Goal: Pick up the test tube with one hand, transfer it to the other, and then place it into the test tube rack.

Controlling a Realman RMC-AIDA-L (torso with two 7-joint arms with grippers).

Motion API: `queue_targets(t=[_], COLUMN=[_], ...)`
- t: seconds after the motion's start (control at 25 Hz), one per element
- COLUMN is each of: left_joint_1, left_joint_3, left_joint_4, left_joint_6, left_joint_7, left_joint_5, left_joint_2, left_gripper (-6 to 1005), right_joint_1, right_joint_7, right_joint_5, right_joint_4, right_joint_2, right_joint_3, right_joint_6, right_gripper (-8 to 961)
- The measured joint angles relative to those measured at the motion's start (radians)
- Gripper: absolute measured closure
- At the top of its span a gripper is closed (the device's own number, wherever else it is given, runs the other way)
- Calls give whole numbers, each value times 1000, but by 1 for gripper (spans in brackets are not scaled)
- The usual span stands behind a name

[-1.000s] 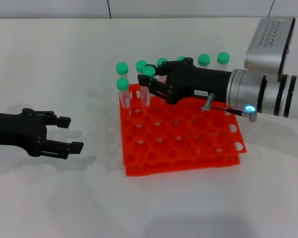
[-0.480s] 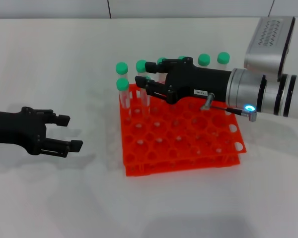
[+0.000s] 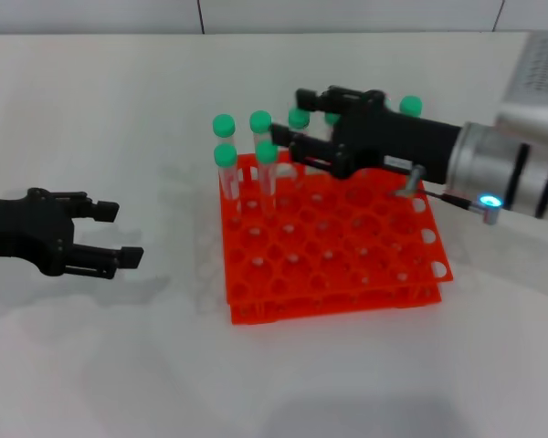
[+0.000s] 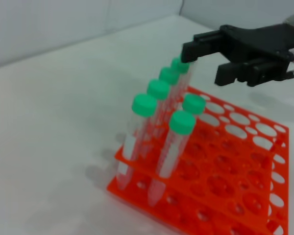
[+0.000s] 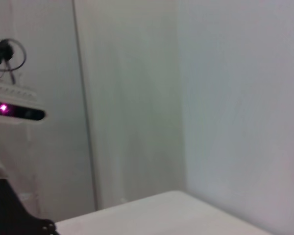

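The orange test tube rack (image 3: 347,274) lies mid-table and also shows in the left wrist view (image 4: 235,171). Several green-capped test tubes stand in its far left holes. One test tube (image 3: 267,155) stands upright in the second row, just left of my right gripper; it also shows in the left wrist view (image 4: 193,104). My right gripper (image 3: 290,117), with the white label and blue light, is open and empty above the rack's far edge. It shows in the left wrist view (image 4: 203,64) too. My left gripper (image 3: 121,234) is open and empty, low over the table left of the rack.
More green caps (image 3: 409,106) show behind my right arm at the rack's far side. White table surface lies all around the rack. The right wrist view shows walls, a strip of the white table, a dark part at the lower left and a distant device.
My right gripper let go of the tube, which now stands in the rack, and drew back to the right with its fingers open. My left gripper slid slightly left.
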Motion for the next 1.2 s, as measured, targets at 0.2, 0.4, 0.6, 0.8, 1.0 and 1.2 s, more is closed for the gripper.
queue_targets(t=[0.2, 0.4, 0.6, 0.8, 1.0, 1.2], left_joint_1=[-1, 1, 3, -1, 2, 3], left_joint_3=[-53, -67, -121, -126, -127, -127], left_joint_4=[0, 3, 3, 0, 0, 0], left_joint_6=[26, 40, 78, 84, 99, 116], left_joint_7=[18, 17, 21, 21, 23, 23], left_joint_5=[-3, -16, -31, -38, -55, -60], left_joint_2=[1, 7, 12, 10, 6, 2], left_gripper=[129, 129, 129, 129, 129, 129], right_joint_1=[-78, -127, -141, -164, -173, -172], right_joint_7=[-2, 52, 194, 263, 328, 366], right_joint_5=[-7, -17, -161, -320, -498, -588], right_joint_4=[-57, -61, -61, -62, -88, -126], right_joint_2=[-9, -68, -116, -110, -97, -97], right_joint_3=[54, 111, 183, 317, 448, 463], right_joint_6=[-37, -113, -172, -263, -353, -377], right_gripper=[369, 370, 371, 372, 374, 377])
